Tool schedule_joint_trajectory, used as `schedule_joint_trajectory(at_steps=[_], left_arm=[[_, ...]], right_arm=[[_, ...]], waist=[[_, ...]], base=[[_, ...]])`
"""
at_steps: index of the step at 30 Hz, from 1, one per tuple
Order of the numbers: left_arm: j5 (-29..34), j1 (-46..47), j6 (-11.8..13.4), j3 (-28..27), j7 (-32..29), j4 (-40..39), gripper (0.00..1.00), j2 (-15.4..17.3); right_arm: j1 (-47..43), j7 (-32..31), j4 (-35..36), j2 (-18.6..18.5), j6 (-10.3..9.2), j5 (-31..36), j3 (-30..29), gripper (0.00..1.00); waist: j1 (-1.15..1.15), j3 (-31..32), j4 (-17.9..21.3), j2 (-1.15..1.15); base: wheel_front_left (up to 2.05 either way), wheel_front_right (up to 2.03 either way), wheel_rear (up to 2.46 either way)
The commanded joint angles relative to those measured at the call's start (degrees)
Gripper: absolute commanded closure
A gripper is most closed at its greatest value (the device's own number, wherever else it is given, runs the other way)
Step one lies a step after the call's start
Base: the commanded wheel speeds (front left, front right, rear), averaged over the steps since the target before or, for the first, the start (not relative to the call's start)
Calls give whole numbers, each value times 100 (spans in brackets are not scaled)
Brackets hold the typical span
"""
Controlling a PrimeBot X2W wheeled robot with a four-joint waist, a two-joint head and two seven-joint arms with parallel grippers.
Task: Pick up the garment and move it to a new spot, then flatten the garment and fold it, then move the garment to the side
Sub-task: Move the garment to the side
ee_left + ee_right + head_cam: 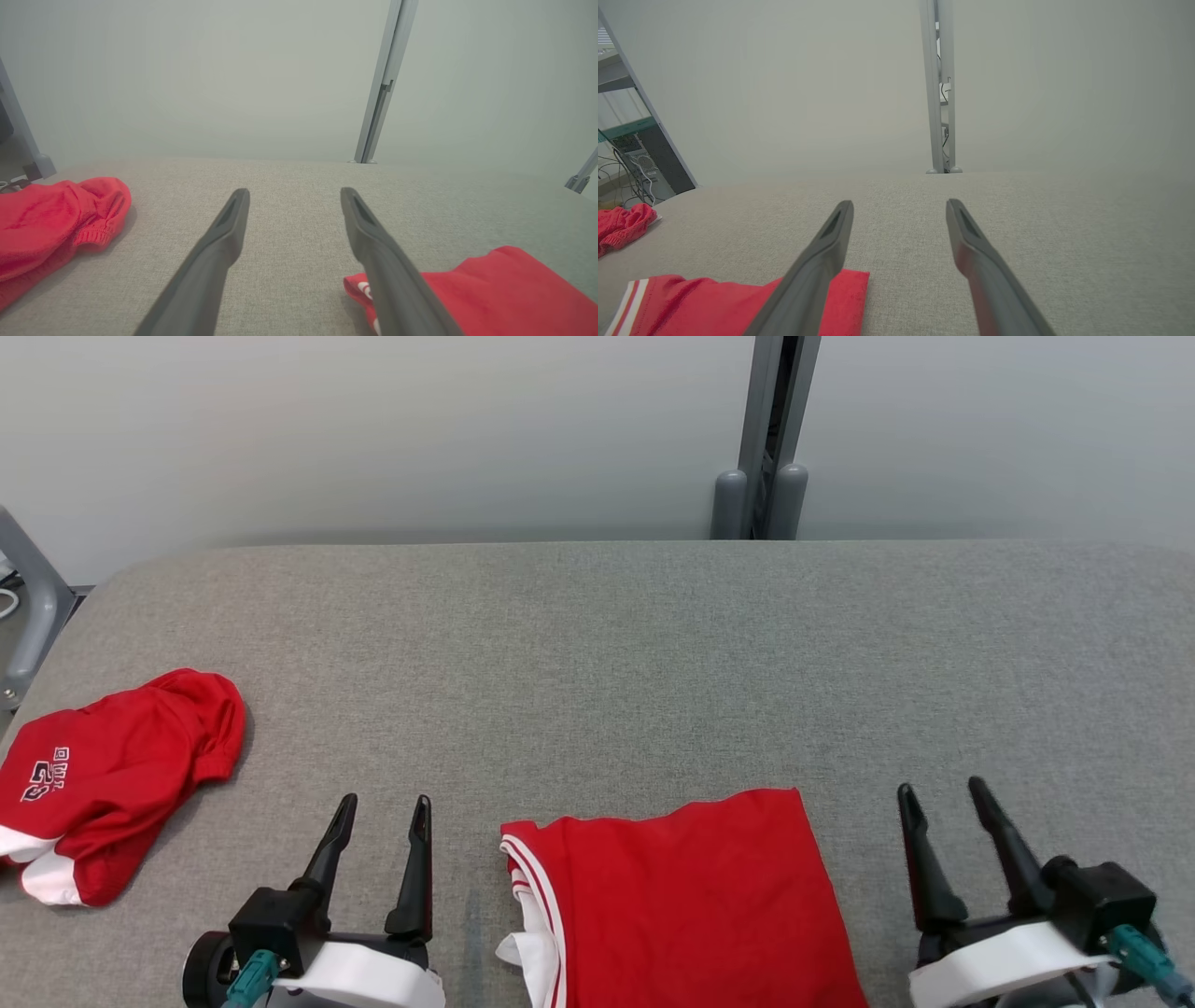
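A red garment (681,905) with white trim lies folded flat at the near edge of the grey padded table (597,653), between my two grippers. It also appears low in the left wrist view (514,289) and the right wrist view (714,303). My left gripper (386,800) stands open just left of it, holding nothing. My right gripper (940,787) stands open a little to its right, also holding nothing. In each wrist view the open fingers, left (294,191) and right (900,203), point over bare table. A second red garment (112,784) with white lettering lies crumpled at the far left.
A grey upright post (766,439) stands behind the table's far edge, in front of a pale wall. A grey metal frame (28,607) rises off the table's left end. Shelves with cables (626,154) stand beyond that end.
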State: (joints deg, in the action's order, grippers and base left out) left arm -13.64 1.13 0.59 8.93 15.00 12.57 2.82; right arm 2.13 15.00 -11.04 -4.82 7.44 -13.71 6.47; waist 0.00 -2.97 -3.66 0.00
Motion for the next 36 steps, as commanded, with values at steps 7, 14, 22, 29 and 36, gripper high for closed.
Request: schedule_joint_trajectory(at_steps=[7,14,22,29,36], left_arm=[[1,117,-33,80,23,63,0,18],[169,173,-84,138,23,219,0,18],[236,246,-146,118,23,277,0,18],[243,294,-149,153,23,265,0,18],[260,302,-127,180,23,211,0,18]], right_arm=[[132,-272,-685,-250,5,-1223,717,0],[377,-884,-1039,-518,5,-2152,1335,0],[594,-1511,-1262,-744,5,-2807,1892,0],[777,-1549,-1345,-870,5,-2942,2276,100],[1041,-1400,-1470,-1134,4,-2925,2427,100]], waist=[[0,-99,-98,0],[0,-203,-224,0],[0,-284,-356,0],[0,-346,-386,0],[0,-360,-256,0]], base=[[0,0,0],[0,0,0],[0,0,0],[0,0,0],[0,0,0]])
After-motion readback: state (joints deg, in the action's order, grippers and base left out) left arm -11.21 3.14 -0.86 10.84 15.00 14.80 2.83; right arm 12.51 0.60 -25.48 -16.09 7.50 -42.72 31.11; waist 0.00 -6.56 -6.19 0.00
